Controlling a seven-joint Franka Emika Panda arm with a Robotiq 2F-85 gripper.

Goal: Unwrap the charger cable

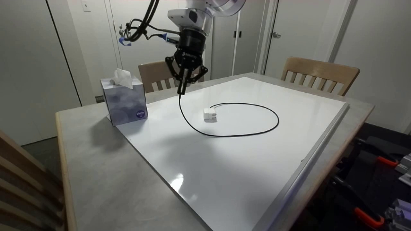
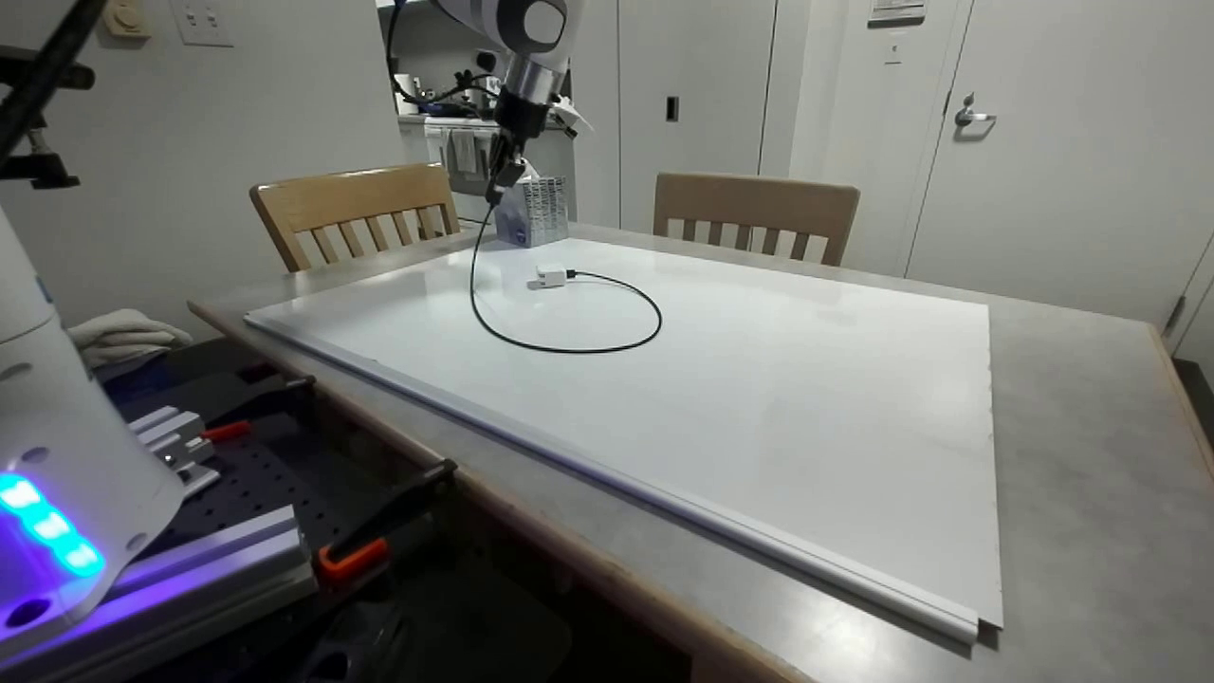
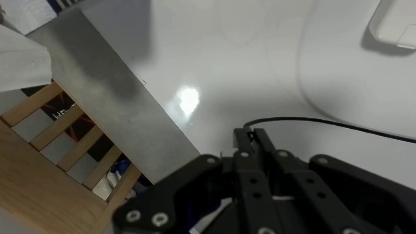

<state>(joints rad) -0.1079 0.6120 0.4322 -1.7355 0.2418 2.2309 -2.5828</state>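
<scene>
The charger cable is a thin black cord running in one wide open loop on a whiteboard; the cord also shows in an exterior view and in the wrist view. Its white cube plug rests on the board inside the loop; the plug is also in an exterior view and partly at the top right of the wrist view. My gripper is above the board, pointing down, its fingers closed on the cable's end. The fingertips hide that end. The cord hangs from them down to the board.
A blue-purple tissue box stands at a board corner near the gripper, tissue sticking up. The whiteboard lies on a grey table, with a raised rail on one side. Wooden chairs stand around the table.
</scene>
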